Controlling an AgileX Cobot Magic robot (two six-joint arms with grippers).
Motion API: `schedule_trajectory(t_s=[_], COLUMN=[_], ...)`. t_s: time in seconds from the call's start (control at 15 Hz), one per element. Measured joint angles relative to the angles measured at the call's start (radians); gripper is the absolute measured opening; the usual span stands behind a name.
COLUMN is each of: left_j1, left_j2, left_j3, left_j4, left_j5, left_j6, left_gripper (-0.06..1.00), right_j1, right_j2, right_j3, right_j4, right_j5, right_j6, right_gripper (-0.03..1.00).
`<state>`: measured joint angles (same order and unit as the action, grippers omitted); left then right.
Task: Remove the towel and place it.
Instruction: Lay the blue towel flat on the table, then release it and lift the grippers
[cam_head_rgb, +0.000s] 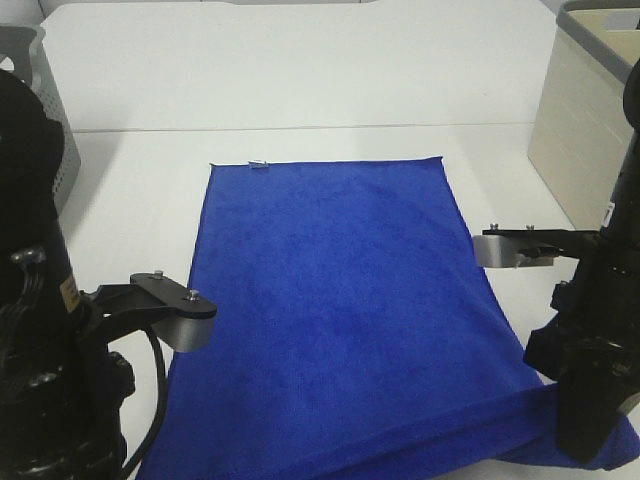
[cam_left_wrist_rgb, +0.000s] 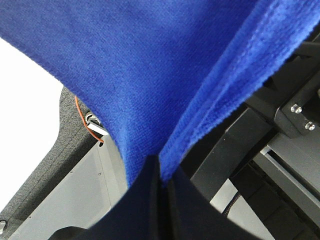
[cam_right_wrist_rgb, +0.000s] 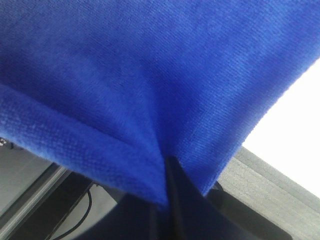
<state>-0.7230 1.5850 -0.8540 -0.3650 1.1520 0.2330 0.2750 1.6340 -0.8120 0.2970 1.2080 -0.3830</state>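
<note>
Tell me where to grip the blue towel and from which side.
Grip the towel at its two near corners, coming from the robot's side: it is a wide, limp sheet, so one pinch per corner should lift it evenly. The left gripper and right gripper pinch cloth there.

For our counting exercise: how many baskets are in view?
2: grey basket at far left, beige basket at far right; more may sit outside the frame.
</note>
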Motion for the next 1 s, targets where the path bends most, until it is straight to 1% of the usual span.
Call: schedule_trajectory(t_s=[0.13,0.33,0.47,0.6,0.73,1.0], left_j1=[-0.001,-0.001,-0.001,-0.001,-0.001,-0.001], left_j2=[0.000,0.014,0.075,0.167,0.227,0.261], left_j3=[0.010,0.030,0.034,0.034,0.034,0.033], left_j4=[-0.010,-0.021,-0.024,-0.047,-0.053,-0.057], left_j5=[-0.001,-0.002,-0.003,-0.004,-0.005,-0.008], left_j6=[0.003,0.040,0.055,0.097,0.121,0.132], left_gripper=[0.00,0.00,0.00,0.00,0.00,0.00], right_j1=[0.000,0.000,0.000,0.000,0.000,0.000], right_j2=[0.000,0.003,0.029,0.080,0.128,0.221], right_j3=[0.026,0.034,0.054,0.068,0.068,0.070], right_j4=[0.008,0.028,0.044,0.057,0.068,0.084], right_j5=[0.000,0.000,-0.001,-0.002,-0.003,-0.004], right_j6=[0.000,0.000,0.001,0.005,0.005,0.005], right_gripper=[0.02,0.02,0.02,0.02,0.02,0.02])
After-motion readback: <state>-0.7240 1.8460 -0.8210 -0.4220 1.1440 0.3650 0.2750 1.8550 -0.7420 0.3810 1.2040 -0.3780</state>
